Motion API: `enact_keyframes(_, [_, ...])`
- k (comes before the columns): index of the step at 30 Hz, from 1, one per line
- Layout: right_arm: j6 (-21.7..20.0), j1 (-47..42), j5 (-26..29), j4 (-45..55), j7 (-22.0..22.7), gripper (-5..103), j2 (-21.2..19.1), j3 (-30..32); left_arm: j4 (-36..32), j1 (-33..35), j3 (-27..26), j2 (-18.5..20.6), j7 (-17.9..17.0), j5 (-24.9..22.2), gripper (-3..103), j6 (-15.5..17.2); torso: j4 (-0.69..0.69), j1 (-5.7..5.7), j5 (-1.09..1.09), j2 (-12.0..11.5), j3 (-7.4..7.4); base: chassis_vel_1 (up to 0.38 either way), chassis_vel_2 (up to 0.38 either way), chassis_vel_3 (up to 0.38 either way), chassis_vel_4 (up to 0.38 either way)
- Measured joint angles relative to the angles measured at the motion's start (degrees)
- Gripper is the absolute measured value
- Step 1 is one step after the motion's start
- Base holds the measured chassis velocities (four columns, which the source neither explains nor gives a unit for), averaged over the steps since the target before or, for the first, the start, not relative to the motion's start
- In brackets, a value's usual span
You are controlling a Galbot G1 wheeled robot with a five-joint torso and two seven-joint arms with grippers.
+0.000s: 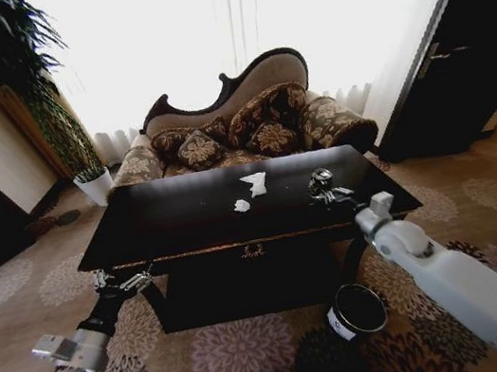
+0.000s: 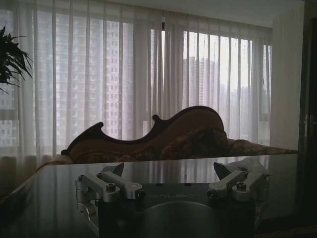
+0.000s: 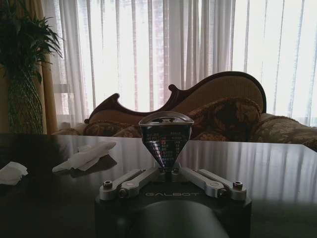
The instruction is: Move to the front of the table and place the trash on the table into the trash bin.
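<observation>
Gripping crumpled can [image 3: 166, 139] on table [image 1: 177, 218], right gripper [image 3: 166, 166] fingers closed; left gripper [image 2: 171, 178] fingers wide, empty.

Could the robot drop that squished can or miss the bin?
Maybe. The right tool pinches only the narrow bottom tip of the can, so it might slip on the way. The trash bin stands on the floor below the table, close to the front rail, so the arm could bump the edge. The paper scraps look light and might scatter.
</observation>
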Motion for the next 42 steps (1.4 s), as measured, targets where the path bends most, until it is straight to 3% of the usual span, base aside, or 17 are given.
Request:
enact_keyframes(8, [1.19,-11.08,-0.08,5.78,-0.20,0,4.73,10.00,0.00,0.00,0.00,0.00,-0.01,0.00,100,0.00,-0.02,-0.01,0.02,0.00,0.00,0.000,0.000,0.000,0.000])
enact_keyframes(14, [3.38,-17.27,-3.78,9.12,-1.54,0,9.00,16.40,0.00,0.00,0.00,0.00,0.00,0.00,100,0.00,0.00,0.00,-0.02,0.00,0.00,0.000,0.000,0.000,0.000])
enact_keyframes(21, [9.14,-25.95,-6.00,10.58,-4.19,0,17.07,24.28,0.00,0.00,0.00,0.00,0.00,0.00,100,0.00,-0.01,0.00,-0.01,0.01,0.00,0.000,0.000,0.000,0.000])
enact_keyframes(30, [16.15,-31.12,-11.75,7.16,-6.66,0,28.44,24.65,0.00,0.00,0.00,0.00,0.01,0.00,100,0.00,0.00,-0.01,0.00,0.01,0.00,0.000,0.000,0.000,0.000])
enact_keyframes(34, [18.81,-31.65,-13.81,2.98,-7.08,0,31.01,23.43,0.00,0.00,0.00,0.00,0.00,0.00,100,0.00,-0.01,0.00,0.00,0.00,0.00,0.000,0.000,0.000,0.000])
enact_keyframes(42, [23.66,-30.61,-18.03,-5.79,-8.09,0,32.16,20.30,0.00,0.00,0.00,0.00,0.01,0.00,100,0.00,0.00,0.00,0.00,0.00,0.00,0.000,0.000,0.000,0.000])
